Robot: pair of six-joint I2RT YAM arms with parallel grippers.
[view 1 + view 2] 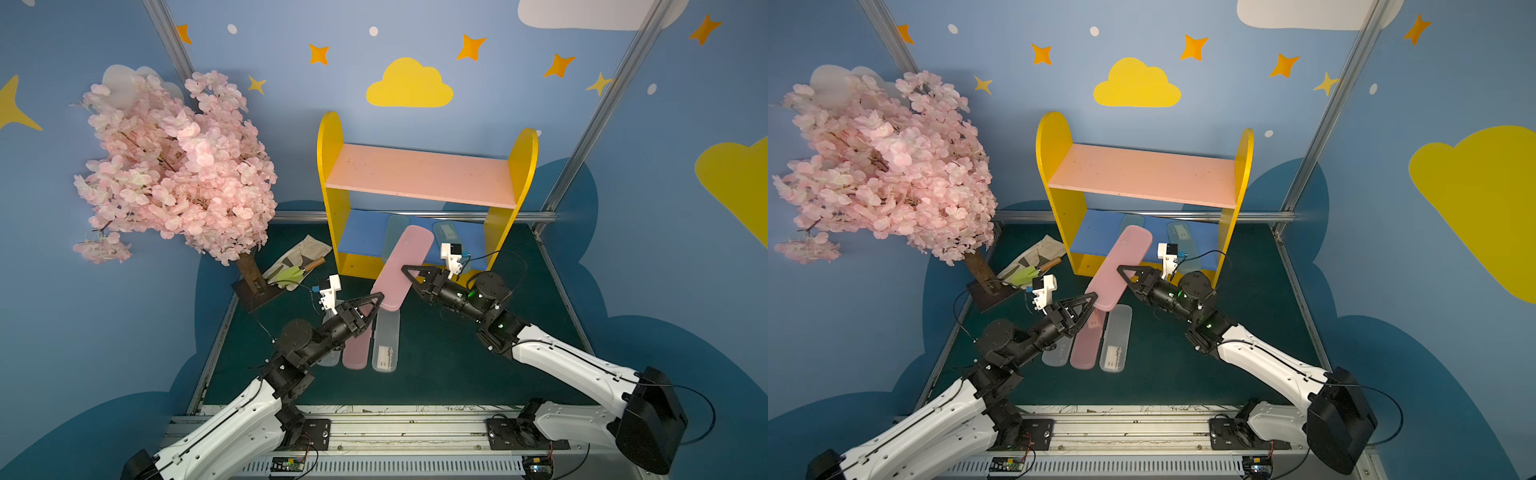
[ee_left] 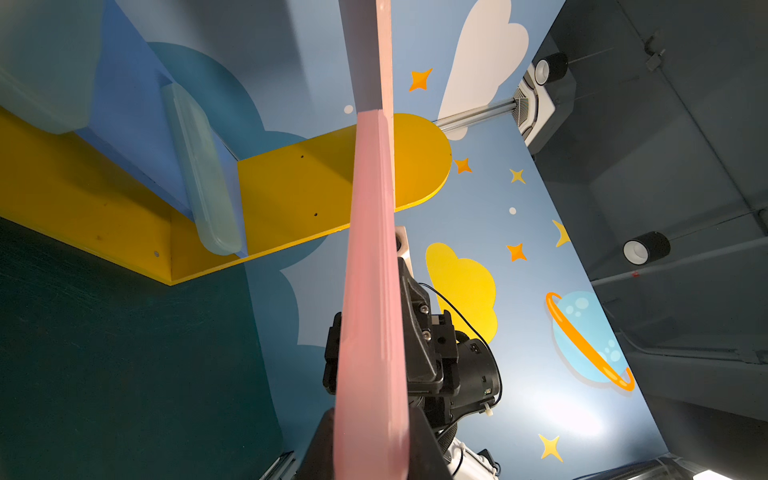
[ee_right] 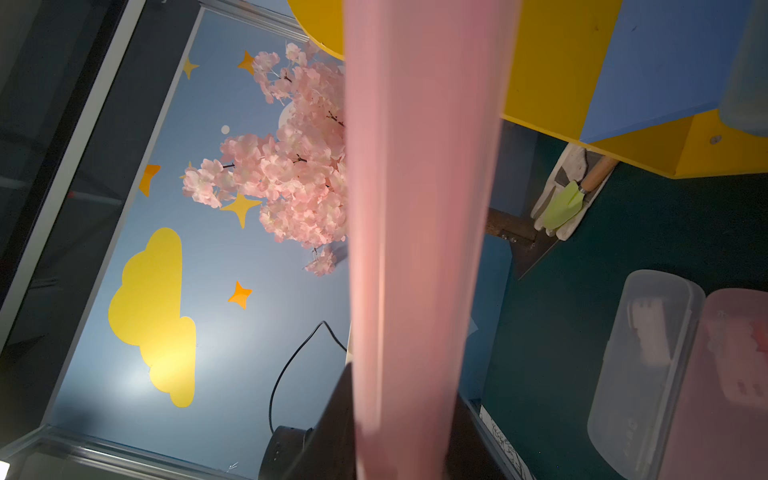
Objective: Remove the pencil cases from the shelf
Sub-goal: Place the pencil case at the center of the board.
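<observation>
The left gripper is clamped on the near end of a pink case. The right gripper is closed on that case's long right edge, about halfway along. Between them the case hangs slanted above the mat. Its far end lies over the front of the lower board of the shelf; I cannot tell whether it touches the board. In both wrist views the case shows edge-on as a pink strip that covers the fingertips, and it is blurred in the right wrist view.

The lower board carries two more cases. A blue case lies just left of the held case's far end, its back under the upper board. A labelled blue case lies to the right, its near end hidden behind the right wrist camera.

On the mat below the left gripper three cases lie side by side: a white case with a label, a second pink case, and a second white case mostly hidden by the left arm. All look closed; what is inside cannot be made out.

Left of the shelf a glove with a trowel lies by the tree.
</observation>
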